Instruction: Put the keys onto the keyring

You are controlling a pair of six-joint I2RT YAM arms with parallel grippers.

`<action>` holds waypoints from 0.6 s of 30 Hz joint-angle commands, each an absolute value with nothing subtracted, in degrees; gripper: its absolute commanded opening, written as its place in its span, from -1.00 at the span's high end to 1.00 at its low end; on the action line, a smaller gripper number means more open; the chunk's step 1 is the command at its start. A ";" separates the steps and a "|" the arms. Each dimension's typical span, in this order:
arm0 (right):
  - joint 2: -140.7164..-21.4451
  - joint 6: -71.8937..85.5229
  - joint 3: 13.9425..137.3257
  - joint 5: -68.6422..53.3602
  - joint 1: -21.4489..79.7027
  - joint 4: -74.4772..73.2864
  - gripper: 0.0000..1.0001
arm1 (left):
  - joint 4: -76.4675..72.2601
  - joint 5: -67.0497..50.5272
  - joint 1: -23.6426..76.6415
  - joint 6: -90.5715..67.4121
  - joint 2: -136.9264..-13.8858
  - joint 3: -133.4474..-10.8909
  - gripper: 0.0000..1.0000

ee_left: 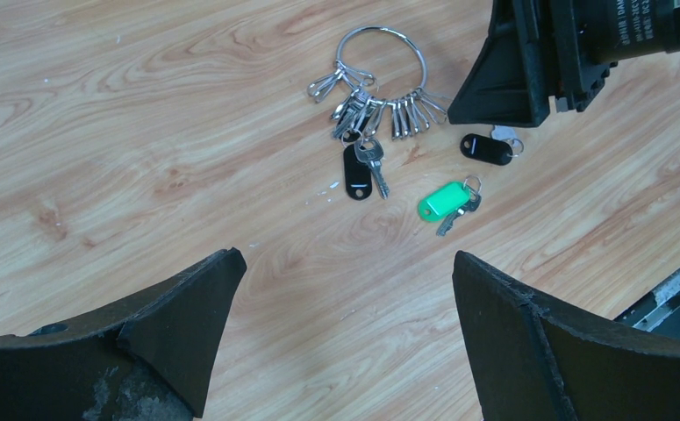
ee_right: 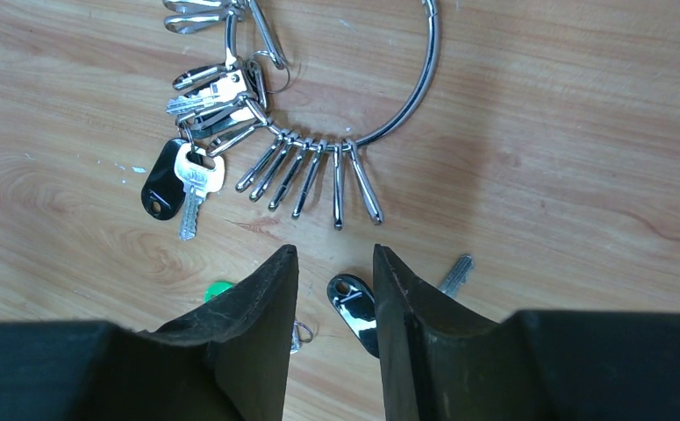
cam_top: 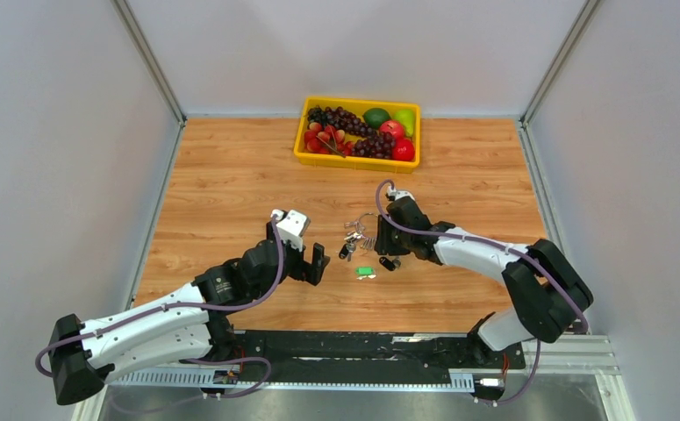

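A large silver keyring (cam_top: 360, 224) lies on the wood table with several clips and one black-headed key (ee_left: 354, 171) on it. A green-headed key (ee_left: 444, 199) and a second black-headed key (ee_left: 485, 147) lie loose just in front of it. My right gripper (ee_right: 336, 254) is low over the loose black-headed key (ee_right: 354, 303). Its jaws are a little apart and the key's head lies on the table between them. The ring (ee_right: 430, 66) curves just beyond the fingertips. My left gripper (ee_left: 345, 259) is wide open and empty, a short way left of the keys (cam_top: 318, 263).
A yellow tray (cam_top: 356, 161) of fruit stands at the back middle of the table. Grey walls close in the left, right and back sides. The arms' black base rail (cam_top: 362, 346) runs along the near edge.
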State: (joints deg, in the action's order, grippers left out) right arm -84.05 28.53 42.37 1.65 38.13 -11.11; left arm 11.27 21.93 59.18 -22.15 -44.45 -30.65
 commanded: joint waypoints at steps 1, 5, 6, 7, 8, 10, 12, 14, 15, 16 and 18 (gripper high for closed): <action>-85.46 32.79 41.98 0.93 38.88 -6.65 0.21 | 9.52 21.54 59.28 -21.88 -43.62 -30.26 -1.00; -86.62 34.69 41.32 1.29 39.11 -5.50 0.22 | 9.73 21.40 59.29 -22.04 -43.22 -29.94 -1.00; -86.81 35.08 41.23 1.42 39.11 -5.19 0.22 | 9.74 21.43 59.27 -22.05 -43.06 -29.92 -1.00; -86.99 35.49 41.15 1.64 39.11 -4.94 0.22 | 9.82 21.40 59.26 -22.04 -43.02 -29.90 -1.00; -87.20 35.79 41.06 1.78 39.19 -4.65 0.25 | 9.88 21.32 59.24 -22.05 -42.86 -29.84 -1.00; -87.59 36.23 41.11 2.24 39.18 -4.49 0.30 | 9.94 21.32 59.24 -22.06 -42.67 -29.74 -1.00; -87.98 36.41 41.28 2.80 39.12 -4.44 0.33 | 9.93 21.34 59.24 -22.06 -42.61 -29.75 -1.00; -88.22 36.54 41.46 3.18 39.16 -4.48 0.37 | 9.94 21.30 59.24 -22.06 -42.66 -29.71 -1.00; -88.37 36.56 41.53 3.36 39.13 -4.54 0.39 | 9.98 21.29 59.19 -22.02 -42.64 -29.75 -1.00; -88.41 36.64 41.57 3.67 39.12 -4.42 0.40 | 10.01 21.34 59.23 -22.05 -42.65 -29.67 -1.00; -88.63 36.67 41.72 4.20 39.12 -4.43 0.41 | 9.95 21.48 59.24 -21.99 -42.76 -29.66 -1.00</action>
State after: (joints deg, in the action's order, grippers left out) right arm -88.09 34.98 41.39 2.33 38.89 -7.09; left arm 11.31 21.69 59.18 -22.15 -43.35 -29.71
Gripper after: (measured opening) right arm 0.302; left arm 0.998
